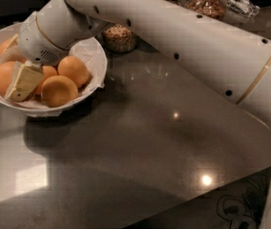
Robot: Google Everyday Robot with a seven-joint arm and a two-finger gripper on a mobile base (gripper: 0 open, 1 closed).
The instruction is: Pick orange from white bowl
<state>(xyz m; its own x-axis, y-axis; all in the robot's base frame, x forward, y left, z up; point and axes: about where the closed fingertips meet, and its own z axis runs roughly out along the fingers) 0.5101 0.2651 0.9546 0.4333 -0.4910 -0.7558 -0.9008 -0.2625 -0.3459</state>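
The white bowl (96,56), lined with crinkled white paper, stands at the left of the dark counter and holds several oranges. My gripper (23,81) reaches down into the bowl's left half, among the fruit. A large deep-orange orange (2,78) is gripped at its left side, and a smaller orange (47,73) lies against its right. Two more large oranges (73,69) (59,90) lie at the bowl's right and front. A paler fruit (6,46) sits at the back, partly hidden by my wrist. The gripped orange is being lifted.
My white arm (183,37) spans from the right edge across the counter's back. A glass jar of nuts (119,38) stands just behind the bowl, another jar (206,4) and a wrapped item (238,4) farther back. The counter's front edge (212,194) runs at lower right.
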